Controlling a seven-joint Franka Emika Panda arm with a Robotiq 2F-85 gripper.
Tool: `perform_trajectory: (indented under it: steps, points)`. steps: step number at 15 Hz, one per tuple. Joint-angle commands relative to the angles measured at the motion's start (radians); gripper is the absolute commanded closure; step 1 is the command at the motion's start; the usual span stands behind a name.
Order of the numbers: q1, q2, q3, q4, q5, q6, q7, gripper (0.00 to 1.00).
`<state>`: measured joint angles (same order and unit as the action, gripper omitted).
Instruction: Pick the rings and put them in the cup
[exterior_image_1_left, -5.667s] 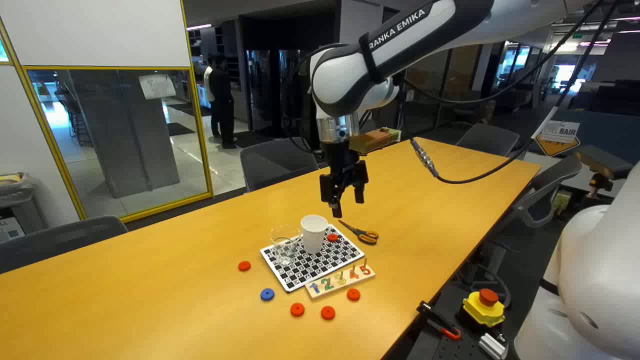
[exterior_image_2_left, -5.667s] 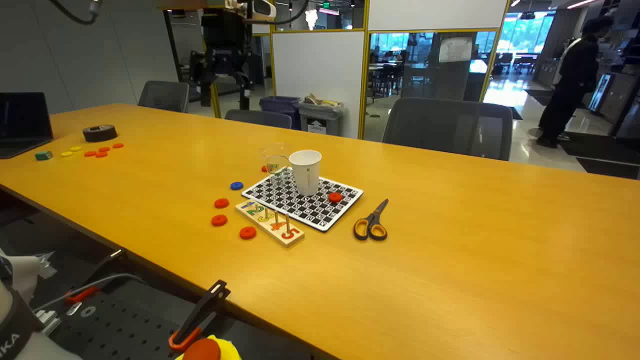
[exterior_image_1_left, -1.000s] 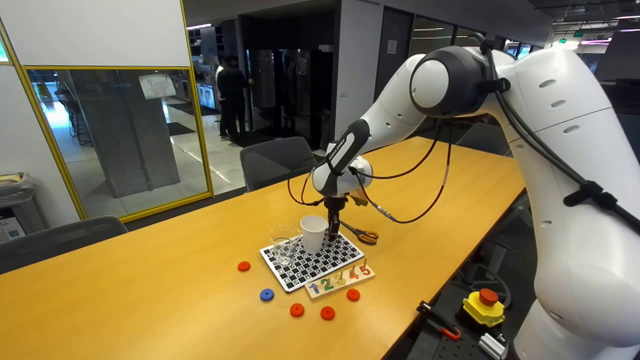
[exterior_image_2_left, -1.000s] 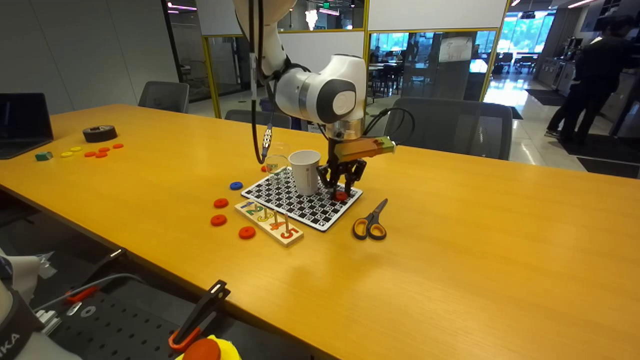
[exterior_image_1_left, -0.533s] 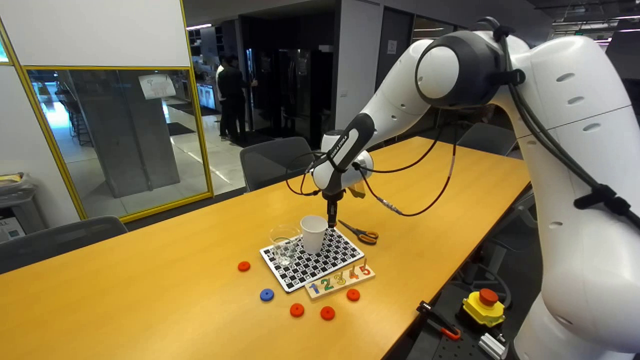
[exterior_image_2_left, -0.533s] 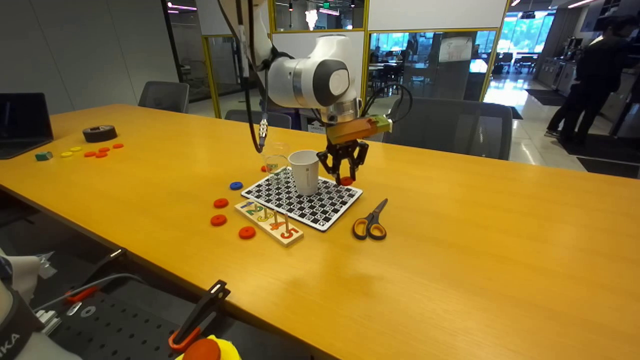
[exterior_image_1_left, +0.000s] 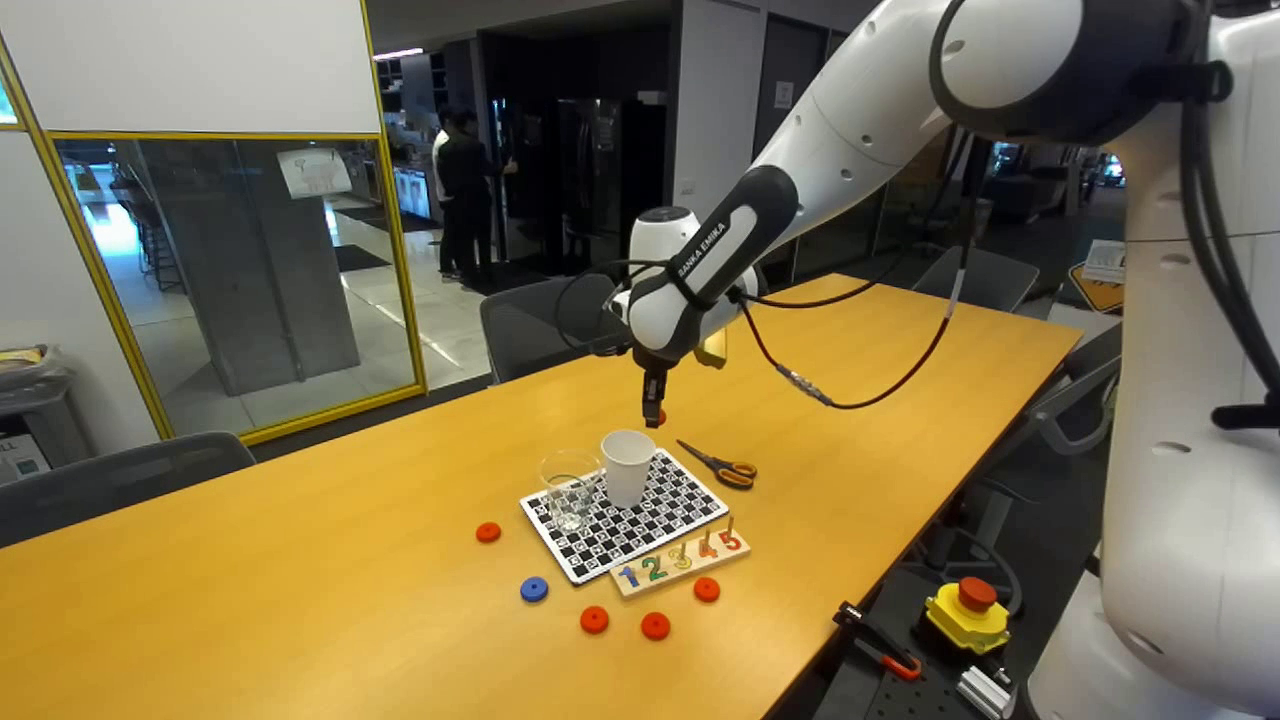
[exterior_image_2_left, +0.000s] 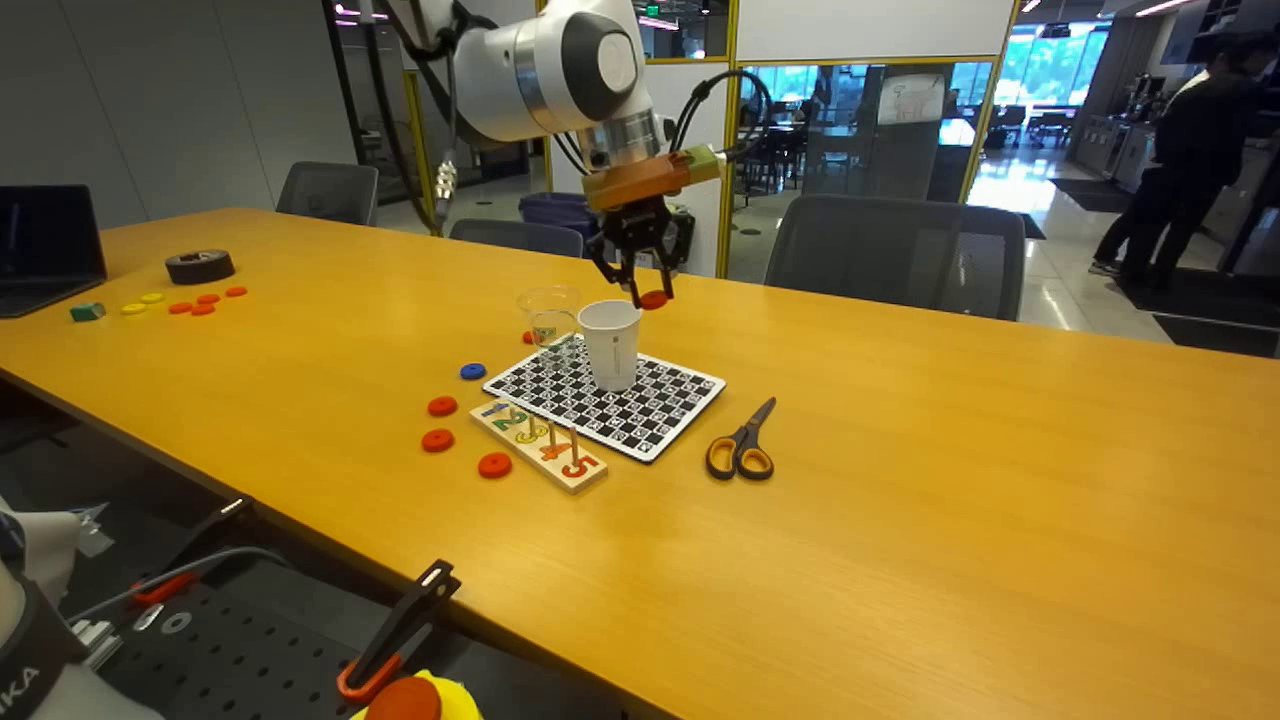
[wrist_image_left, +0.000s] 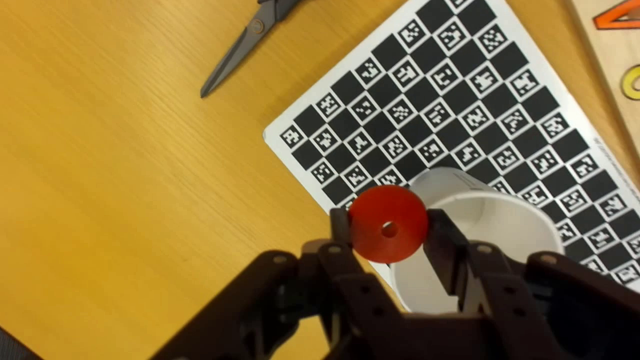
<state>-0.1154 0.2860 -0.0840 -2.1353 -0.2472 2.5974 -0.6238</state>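
Black gripper (exterior_image_2_left: 652, 298) is showing round screw heads (wrist_image_left: 548, 258). Above gripper: silver collar (exterior_image_2_left: 625, 138) is gleaming, orange-green block (exterior_image_2_left: 650, 178) is showing, black cables (exterior_image_2_left: 703, 88) are looping. White arm (exterior_image_1_left: 860, 100) is wearing dark joint caps (exterior_image_2_left: 582, 55), "EMIKA" lettering (exterior_image_1_left: 712, 240).

1. In both exterior views, the bench (exterior_image_1_left: 300, 600) is lit brightly and fairly evenly; shadows are barely marked.
2. In an exterior view, the distant windows (exterior_image_2_left: 1070, 80) are washed out by daylight, and glare is reflected from the floor (exterior_image_2_left: 1015, 188).
3. The recess (exterior_image_1_left: 580, 65) behind is sunk in gloom.
4. In the wrist view, the end effector (wrist_image_left: 387, 222) and red ring (wrist_image_left: 375, 210) are softly blurred; the checkered board (wrist_image_left: 435, 95) is rendered crisply.
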Motion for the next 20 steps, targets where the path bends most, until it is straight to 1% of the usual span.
perform_trajectory:
  steps: [1,5,7,10,20]
  points:
    - [-0.005,-0.116,0.066,-0.071,0.1,-0.057,0.011,0.83]
    - [-0.006,-0.11,0.115,-0.06,0.26,-0.08,-0.029,0.83]
    - [-0.006,-0.089,0.122,-0.045,0.298,-0.082,-0.028,0.83]
    - [-0.007,-0.059,0.116,-0.034,0.307,-0.071,-0.01,0.83]
    - [-0.027,0.02,0.109,0.025,0.29,-0.047,0.029,0.83]
